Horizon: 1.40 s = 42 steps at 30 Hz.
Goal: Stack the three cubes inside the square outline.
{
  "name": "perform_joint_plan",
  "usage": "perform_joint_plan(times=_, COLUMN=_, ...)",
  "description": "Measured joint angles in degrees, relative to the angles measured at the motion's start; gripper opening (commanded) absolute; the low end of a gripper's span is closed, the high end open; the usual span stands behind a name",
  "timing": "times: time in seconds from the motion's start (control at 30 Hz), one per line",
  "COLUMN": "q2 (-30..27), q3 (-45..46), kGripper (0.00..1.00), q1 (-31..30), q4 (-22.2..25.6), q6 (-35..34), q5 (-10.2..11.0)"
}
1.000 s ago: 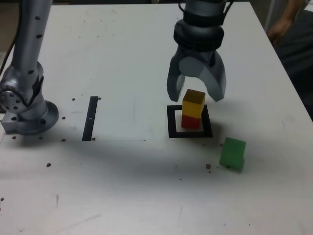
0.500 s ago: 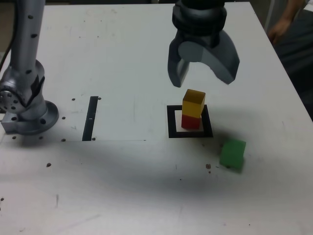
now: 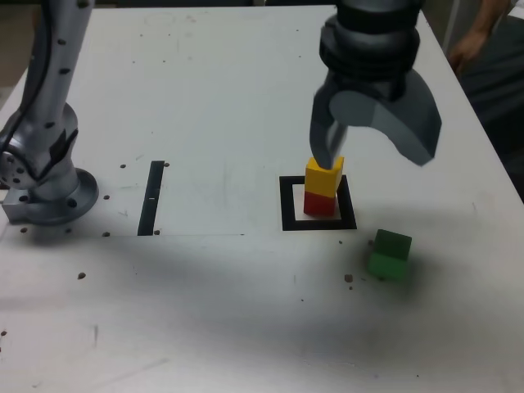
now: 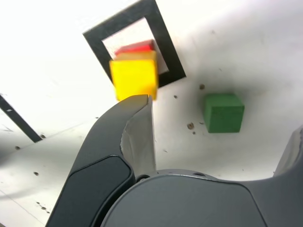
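The yellow cube (image 3: 324,175) rests on the red cube (image 3: 320,203) inside the square outline (image 3: 288,206). The green cube (image 3: 389,255) lies alone on the table, nearer the camera and to the exterior view's right of the outline. My gripper (image 3: 375,157) hangs open and empty above the table, a little to the exterior view's right of the stack, touching no cube. The wrist view shows the yellow cube (image 4: 134,78) over the red cube (image 4: 137,47) in the square outline (image 4: 169,59), the green cube (image 4: 223,112), and two dark fingers (image 4: 128,137).
A narrow black strip (image 3: 151,196) is taped to the table at the exterior view's left of the outline. The arm's base (image 3: 45,184) stands at the far left. A person's hand (image 3: 465,45) rests by the table's far right corner.
The gripper has risen and shifted to the exterior view's right. The yellow cube stays on the red one.
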Motion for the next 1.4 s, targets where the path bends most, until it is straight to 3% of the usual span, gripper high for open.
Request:
perform_joint_plan(times=0.33, q2=3.5, q3=-4.4, kGripper=0.99, q1=-2.8, q4=0.7, q6=-1.3, q5=-0.3)
perform_joint_plan(times=0.63, q2=11.1, q3=-8.4, kGripper=0.98, q1=-3.1, q4=1.2, q6=-1.5, q5=-3.1)
perform_joint_plan(times=1.07, q2=16.4, q3=-9.9, kGripper=0.92, q1=-3.1, q4=0.9, q6=-1.4, q5=-5.3)
perform_joint_plan(times=1.23, q2=17.8, q3=-9.9, kGripper=0.81, q1=-2.9, q4=0.9, q6=-1.3, q5=-5.9)
perform_joint_plan(times=1.4, q2=18.6, q3=-9.9, kGripper=0.55, q1=-2.5, q4=0.9, q6=-1.3, q5=-6.1)
